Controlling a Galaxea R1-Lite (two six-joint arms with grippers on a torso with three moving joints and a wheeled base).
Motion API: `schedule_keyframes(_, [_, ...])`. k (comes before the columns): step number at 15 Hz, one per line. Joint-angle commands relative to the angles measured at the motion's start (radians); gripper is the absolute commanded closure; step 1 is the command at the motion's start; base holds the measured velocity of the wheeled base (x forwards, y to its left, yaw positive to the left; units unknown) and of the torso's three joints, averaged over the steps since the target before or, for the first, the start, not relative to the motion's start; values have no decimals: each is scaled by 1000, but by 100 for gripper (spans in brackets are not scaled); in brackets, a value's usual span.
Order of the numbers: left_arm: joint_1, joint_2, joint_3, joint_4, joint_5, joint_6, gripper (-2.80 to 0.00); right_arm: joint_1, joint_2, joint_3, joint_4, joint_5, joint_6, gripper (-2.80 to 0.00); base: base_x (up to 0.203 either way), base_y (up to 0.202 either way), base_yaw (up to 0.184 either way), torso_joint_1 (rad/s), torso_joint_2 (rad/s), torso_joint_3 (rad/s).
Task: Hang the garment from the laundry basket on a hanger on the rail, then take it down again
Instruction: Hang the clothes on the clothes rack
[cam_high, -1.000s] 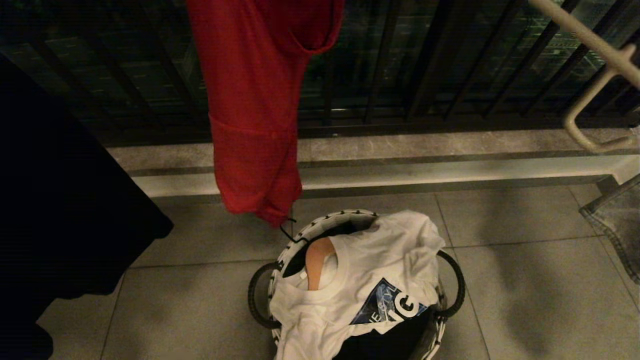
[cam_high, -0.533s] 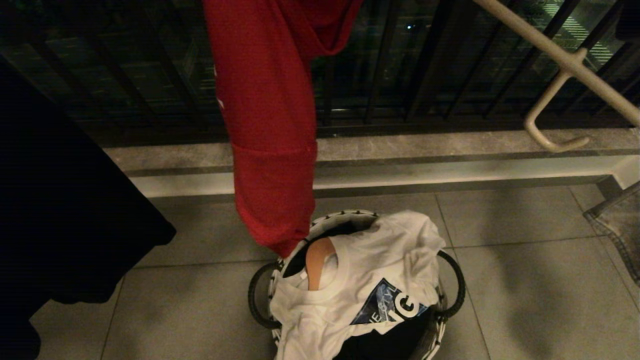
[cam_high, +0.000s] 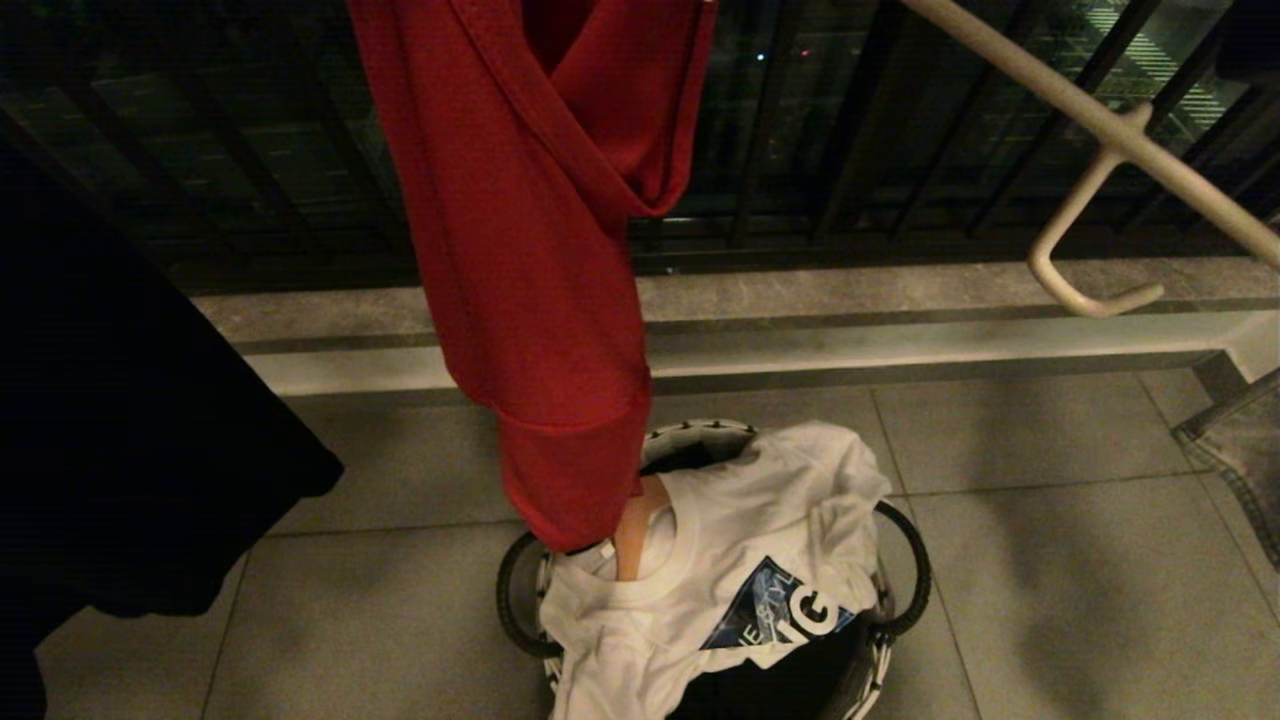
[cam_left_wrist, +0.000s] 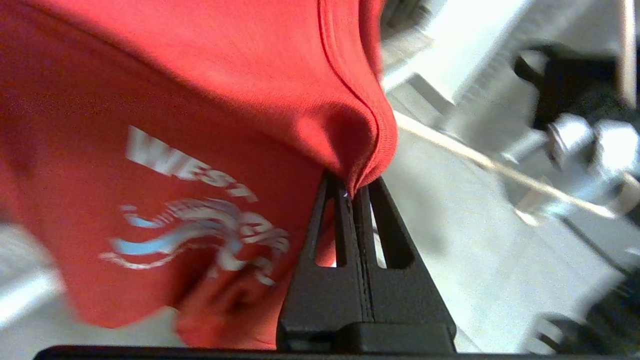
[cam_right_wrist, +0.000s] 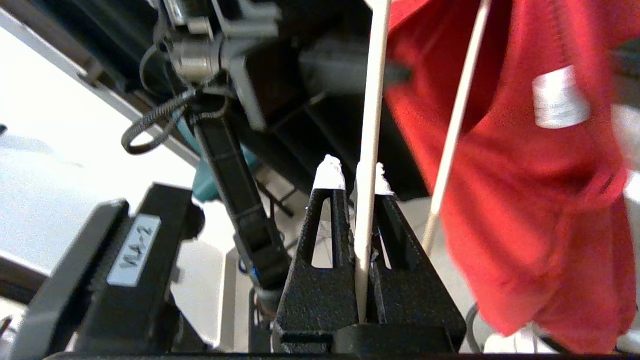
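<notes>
Both end effectors were clamped shut, the left (cam_left_wrist: 352, 192) pinching the red garment's (cam_high: 530, 230) collar, the right (cam_right_wrist: 352, 182) gripping the cream hanger (cam_right_wrist: 370, 150) wire.

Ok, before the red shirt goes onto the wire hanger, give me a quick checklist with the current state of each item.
1. Left gripper shut on the red T-shirt's ribbed edge: ok.
2. Right gripper shut on the wire hanger: ok.
3. Shirt lifted fully clear of the laundry basket: not ok, its lower end hangs at the rim.
4. Hanger arm already inside the neck opening: cannot tell.
5. White T-shirt lying in the basket, not tangled with the red one: ok.
</notes>
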Motion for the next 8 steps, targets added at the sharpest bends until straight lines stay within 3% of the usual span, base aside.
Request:
schedule_keyframes(1, [-1,-24,0,26,-36,-38,0,0,0,2,-6,3,22,0,0,0,0,0,0,0])
schedule_keyframes(3, [0,-32,-1,86,-102,-78,0,0,0,0,-9,3,28,0,0,0,0,0,0,0])
schedule_keyframes(8, [-36,-22,1,91,-108,-82,0,0,1,1,-10,4,28,0,0,0,0,0,0,0])
